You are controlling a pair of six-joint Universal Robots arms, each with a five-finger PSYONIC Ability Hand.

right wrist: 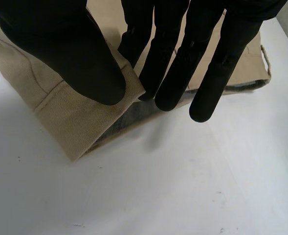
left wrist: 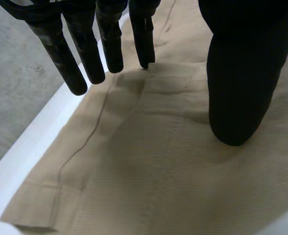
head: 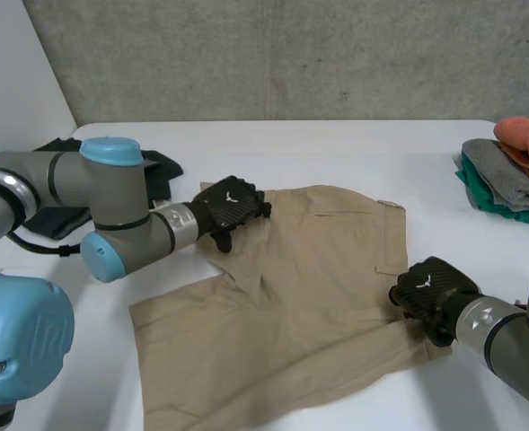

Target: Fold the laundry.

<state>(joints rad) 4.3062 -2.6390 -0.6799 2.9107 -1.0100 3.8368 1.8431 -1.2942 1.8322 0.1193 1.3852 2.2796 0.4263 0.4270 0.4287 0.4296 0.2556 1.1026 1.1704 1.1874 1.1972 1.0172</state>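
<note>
Grey concrete wall (head: 291, 54) at the back, white table (head: 336, 153) out front, and we have a pair of tan cotton shorts (head: 309, 296) lying flat in the middle of it, waistband towards the right and legs towards the left. Off to one side sits a heap of dark clothes (head: 62, 148); on the other, a stack of folded orange, grey and green cloths (head: 506, 171). We find the left hand (head: 231, 205) on the shorts' upper corner nearest its arm: its fingers (left wrist: 85, 54) hang straight and spread just above the fabric, and the thumb tip appears to rest on the cloth, so nothing is gripped there. Over at the opposite side edge, the right hand (head: 435, 289) looks to be pinching the waistband between thumb and fingers (right wrist: 175, 63), with the top layer raised a little off the table. We read this as the start of a fold, grips being set. Next, we reckon, the left hand must close on its corner so both can carry the cloth across evenly.
</note>
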